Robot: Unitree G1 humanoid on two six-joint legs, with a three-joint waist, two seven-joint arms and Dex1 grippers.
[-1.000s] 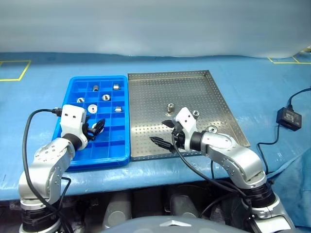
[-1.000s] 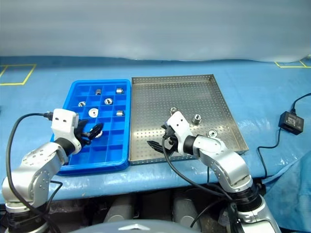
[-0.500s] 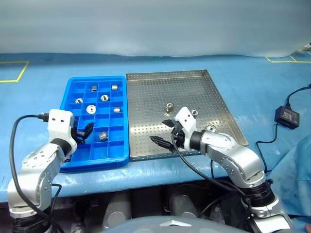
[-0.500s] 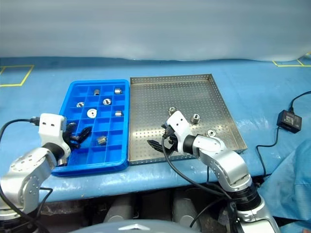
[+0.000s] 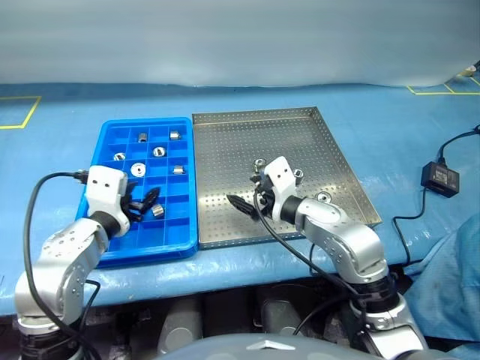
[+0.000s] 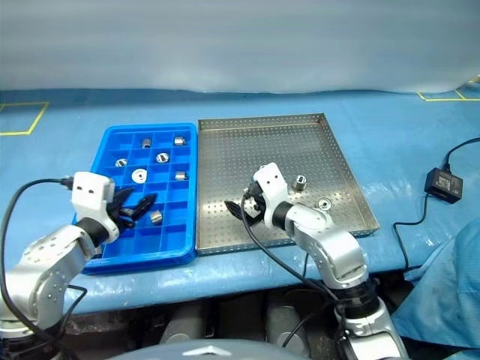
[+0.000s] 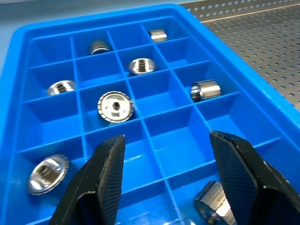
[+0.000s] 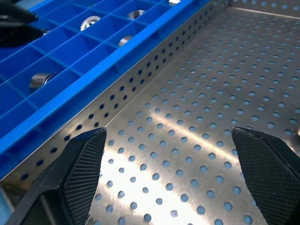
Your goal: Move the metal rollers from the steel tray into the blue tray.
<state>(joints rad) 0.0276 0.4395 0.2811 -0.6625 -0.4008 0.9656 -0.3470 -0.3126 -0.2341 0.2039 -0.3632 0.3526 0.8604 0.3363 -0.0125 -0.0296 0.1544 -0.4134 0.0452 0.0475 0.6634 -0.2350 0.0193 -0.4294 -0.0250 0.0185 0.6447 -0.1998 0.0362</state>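
Note:
The blue tray lies on the left with several metal rollers in its compartments. My left gripper hovers open and empty over its near rows, one roller lying by its right finger. The steel tray sits to the right of the blue tray and holds three rollers: one just behind my right hand, one and one further right. My right gripper stands wide open and empty above the perforated floor, near the wall next to the blue tray.
Both trays rest on a blue table cover. A black power adapter with its cable lies at the right. Yellow tape lines mark the far corners. The back half of the steel tray is bare.
My left gripper swung out to the left, then came back beside the near roller in the blue tray. My right gripper moved deeper into the steel tray and toward the blue tray.

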